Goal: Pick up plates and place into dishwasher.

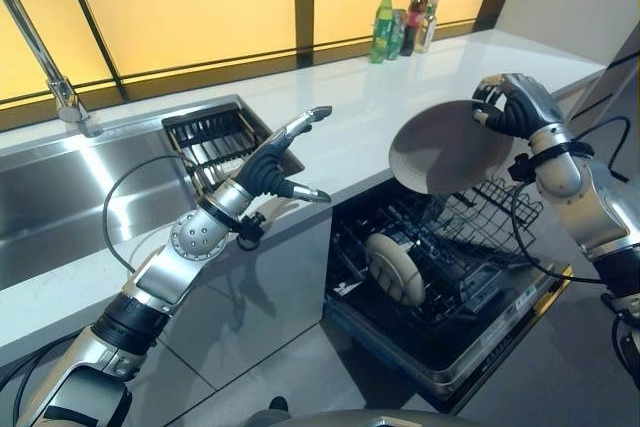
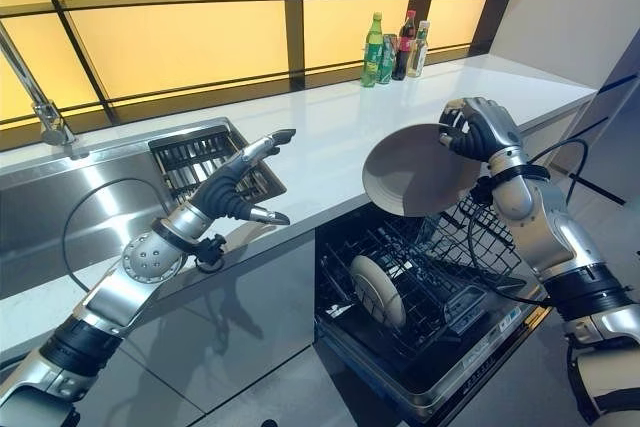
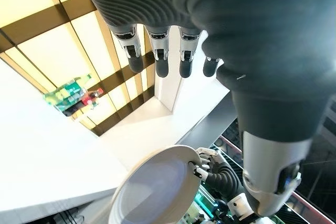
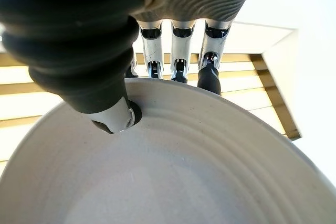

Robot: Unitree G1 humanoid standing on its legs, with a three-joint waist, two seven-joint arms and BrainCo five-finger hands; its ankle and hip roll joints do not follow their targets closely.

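My right hand [image 1: 512, 105] pinches the rim of a grey-white plate [image 1: 448, 150], holding it tilted above the open dishwasher's pulled-out rack [image 1: 480, 247]. In the right wrist view the thumb [image 4: 113, 116] presses the plate's [image 4: 173, 171] inner face with the fingers [image 4: 210, 74] behind the rim. Another plate [image 1: 393, 265] stands on edge in the rack. My left hand [image 1: 275, 162] hovers open over the counter edge beside the sink's drying rack, holding nothing. The held plate [image 3: 157, 192] and my right hand [image 3: 207, 161] also appear in the left wrist view.
A steel sink [image 1: 90, 197] with a tap [image 1: 60, 87] lies at the left, with a black wire drainer [image 1: 215, 142] beside it. Several bottles [image 1: 400, 25] stand at the back of the white counter [image 1: 370, 107]. The dishwasher door [image 1: 470, 367] juts out low.
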